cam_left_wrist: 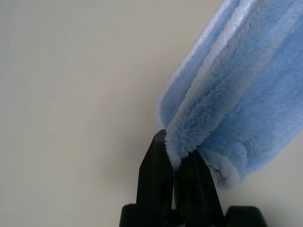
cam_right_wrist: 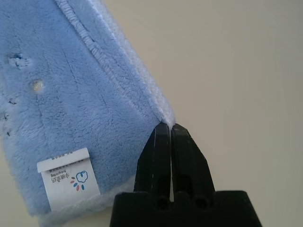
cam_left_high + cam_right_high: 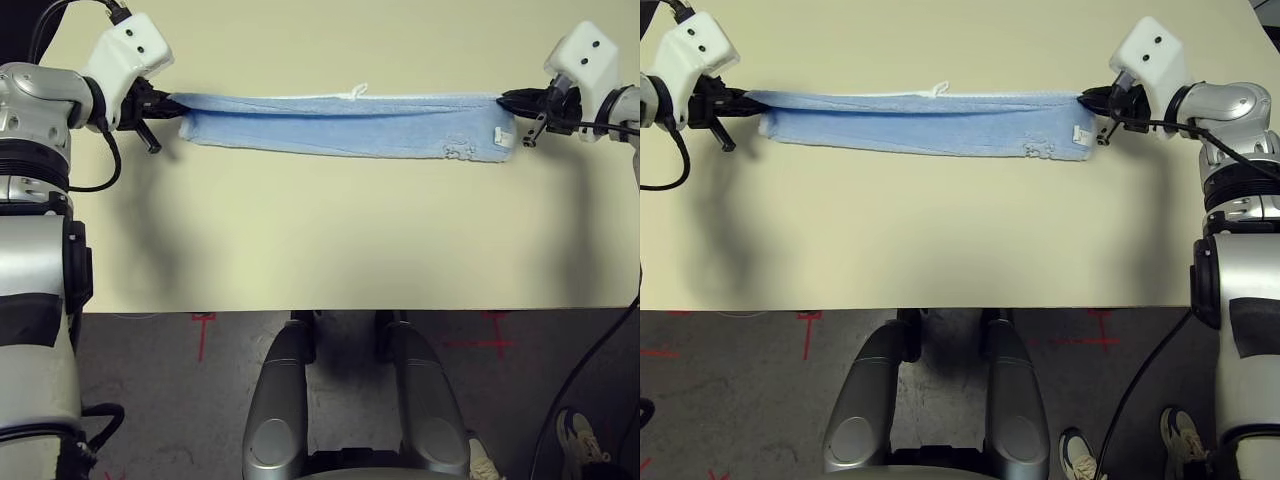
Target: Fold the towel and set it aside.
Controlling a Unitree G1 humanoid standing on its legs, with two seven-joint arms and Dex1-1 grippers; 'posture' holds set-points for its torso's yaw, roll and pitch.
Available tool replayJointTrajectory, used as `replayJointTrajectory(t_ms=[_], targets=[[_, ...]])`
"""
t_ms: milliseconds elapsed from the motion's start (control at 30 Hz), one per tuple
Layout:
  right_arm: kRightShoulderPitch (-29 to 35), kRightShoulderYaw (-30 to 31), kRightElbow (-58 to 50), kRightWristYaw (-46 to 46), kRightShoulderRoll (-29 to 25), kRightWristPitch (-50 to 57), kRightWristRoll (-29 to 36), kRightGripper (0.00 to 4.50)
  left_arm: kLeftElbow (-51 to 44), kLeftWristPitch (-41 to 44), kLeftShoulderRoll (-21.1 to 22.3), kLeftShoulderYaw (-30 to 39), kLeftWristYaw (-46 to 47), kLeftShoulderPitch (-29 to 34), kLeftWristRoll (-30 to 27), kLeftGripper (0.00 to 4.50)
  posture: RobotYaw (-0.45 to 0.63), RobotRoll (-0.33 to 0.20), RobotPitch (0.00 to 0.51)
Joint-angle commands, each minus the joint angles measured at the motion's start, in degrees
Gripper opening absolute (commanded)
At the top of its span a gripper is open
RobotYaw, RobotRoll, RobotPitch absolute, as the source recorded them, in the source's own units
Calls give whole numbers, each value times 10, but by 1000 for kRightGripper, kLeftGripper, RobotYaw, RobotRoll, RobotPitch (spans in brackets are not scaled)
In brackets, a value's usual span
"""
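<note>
We're pinching with both; left gripper (image 1: pixel 174 153) fingers are clamping one end of the towel (image 3: pixel 345 125), right gripper (image 2: pixel 170 130) fingers are nipping the opposite corner; it's stretching as a doubled band across the upper frame over the table (image 3: pixel 320 240); mid-fold, we reckon; next we're probably needing to bring the ends together evenly.

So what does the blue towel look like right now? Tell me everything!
The towel is light blue and fluffy, with a whitish stitched border. It is stretched into a long narrow band, doubled over lengthwise, across the far side of the table. The left gripper pinches one end and the right gripper pinches the other, fingers shut on its edge. A small white label with a tiny picture sits near the right end, and a little loop pokes up from its far edge.
</note>
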Motion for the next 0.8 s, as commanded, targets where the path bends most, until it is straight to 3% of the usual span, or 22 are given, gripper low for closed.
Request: replayJointTrajectory(t_ms=[33, 67, 100, 333, 367, 433, 500, 800], targets=[[6, -9, 21, 11, -9, 6, 1, 0, 21, 6, 14, -8, 4, 11, 20, 742, 34, 0, 388], [6, -13, 21, 14, -8, 7, 5, 579, 21, 9, 15, -10, -3, 11, 23, 1140, 34, 0, 388], [5, -14, 21, 16, -8, 5, 7, 783, 21, 13, 18, -12, -19, 11, 25, 1460, 30, 0, 385], [-2, -16, 30, 8, -20, 0, 2, 3407, 12, 66, 48, -21, -177, 5, 27, 4210, 37, 0, 380], [-4, -16, 31, 6, -21, 0, 1, 3827, 10, 73, 52, -23, -197, 6, 28, 4500, 38, 0, 379], [-7, -15, 31, 2, -20, 1, 0, 4459, 7, 86, 58, -25, -223, 8, 28, 4500, 39, 0, 379], [-11, -14, 31, -1, -18, 2, -1, 4459, 4, 80, 60, -25, -211, 13, 30, 4500, 44, 0, 379], [-22, -13, 31, 4, -27, 4, -2, 4459, 9, 17, 51, -19, 0, 21, 44, 4500, 47, 0, 378]])
